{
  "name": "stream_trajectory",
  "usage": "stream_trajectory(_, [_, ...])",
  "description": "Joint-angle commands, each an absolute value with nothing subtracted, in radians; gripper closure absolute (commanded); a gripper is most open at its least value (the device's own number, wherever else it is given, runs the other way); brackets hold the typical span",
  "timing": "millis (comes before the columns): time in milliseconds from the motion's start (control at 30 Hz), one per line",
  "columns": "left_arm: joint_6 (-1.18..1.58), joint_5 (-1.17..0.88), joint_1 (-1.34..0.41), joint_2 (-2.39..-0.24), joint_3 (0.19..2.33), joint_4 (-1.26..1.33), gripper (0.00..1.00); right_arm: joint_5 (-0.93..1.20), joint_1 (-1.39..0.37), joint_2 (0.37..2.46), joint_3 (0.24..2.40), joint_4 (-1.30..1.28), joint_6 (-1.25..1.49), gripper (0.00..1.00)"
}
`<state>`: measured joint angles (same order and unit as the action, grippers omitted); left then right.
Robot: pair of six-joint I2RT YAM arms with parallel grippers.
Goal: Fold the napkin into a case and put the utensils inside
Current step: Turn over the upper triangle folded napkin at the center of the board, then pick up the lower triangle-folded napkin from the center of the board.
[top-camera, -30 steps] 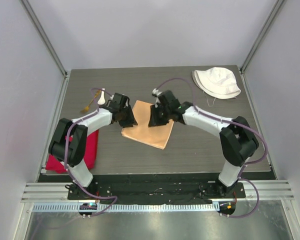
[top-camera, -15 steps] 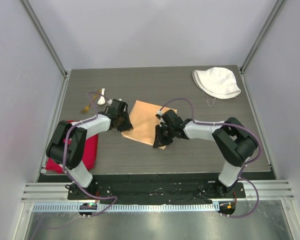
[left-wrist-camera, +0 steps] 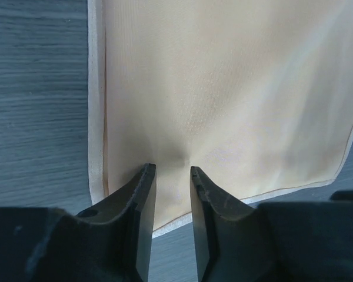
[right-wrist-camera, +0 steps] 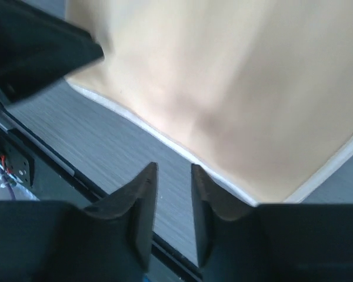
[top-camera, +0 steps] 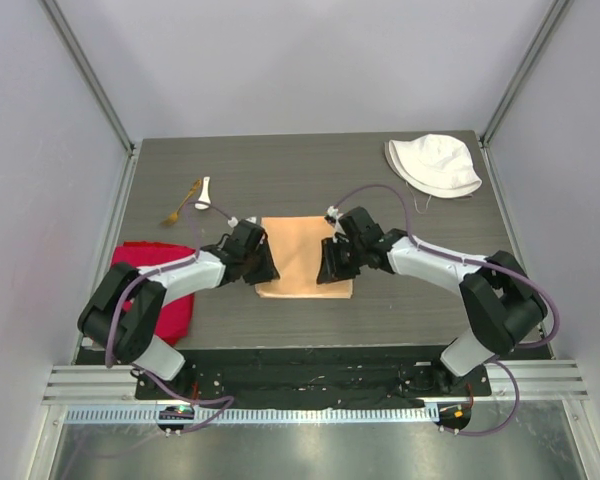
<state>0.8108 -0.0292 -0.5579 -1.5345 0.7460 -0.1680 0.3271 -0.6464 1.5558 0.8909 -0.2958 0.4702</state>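
My left jaws, slightly parted and holding nothing, touch the napkin (left-wrist-camera: 223,88) spreading ahead, flat on the grey wood-grain bench (top-camera: 410,200). My right jaws, slightly parted and empty, hang just short of its edge. Pale walls (top-camera: 300,60) enclose us.

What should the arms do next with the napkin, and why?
Probably close both grippers on the near corners of the napkin and fold it narrower: the left gripper sits over its near left corner, the right gripper beside its near right corner, both open, and it is a wide rectangle.
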Motion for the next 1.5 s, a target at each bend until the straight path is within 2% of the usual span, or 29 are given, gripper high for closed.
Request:
stream_trajectory(0, [0.807,0.035,-0.549,-1.43,0.77,-0.322,0.59,0.336,-0.64,1.649,1.064,-0.342,0.313,0.59])
stream_trajectory(33, [0.792,0.057,-0.545,-1.41,0.807,-0.349,0.57,0.33,-0.656,1.667,1.084,-0.354,0.273,0.52])
stream_trajectory(167, [0.779,0.078,-0.499,-1.286,0.861,-0.46,0.48,0.185,-0.764,1.664,1.118,-0.377,0.051,0.41])
stream_trajectory(367, [0.85,0.067,-0.427,-1.063,0.835,-0.544,0.43,0.219,-0.857,1.58,1.0,-0.267,-0.248,0.35])
stream_trajectory(400, [0.86,0.071,-0.407,-1.005,0.828,-0.555,0.43,0.201,-0.874,1.585,0.999,-0.273,-0.352,0.35])
stream_trajectory(533, [0.913,0.116,-0.387,-0.861,0.813,-0.62,0.41,0.161,-0.894,1.688,1.095,-0.359,-0.452,0.29])
stream_trajectory(600, [0.914,0.115,-0.387,-0.819,0.801,-0.621,0.41,0.187,-0.896,1.741,1.16,-0.42,-0.485,0.32])
stream_trajectory(867, [0.853,0.091,-0.387,-0.752,0.816,-0.672,0.41,0.141,-0.923,1.844,1.184,-0.387,-0.551,0.42])
stream_trajectory(1200, [0.836,0.084,-0.387,-0.742,0.816,-0.675,0.41,0.161,-0.954,1.907,1.166,-0.406,-0.534,0.46])
stream_trajectory(1267, [0.831,0.092,-0.387,-0.744,0.821,-0.678,0.4,0.158,-0.962,1.916,1.16,-0.405,-0.516,0.51])
stream_trajectory(1400, [0.821,0.098,-0.385,-0.752,0.827,-0.693,0.39,0.169,-0.968,1.94,1.14,-0.387,-0.469,0.7])
stream_trajectory(1467, [0.821,0.094,-0.383,-0.758,0.827,-0.699,0.39,0.152,-0.974,1.954,1.132,-0.374,-0.434,0.74])
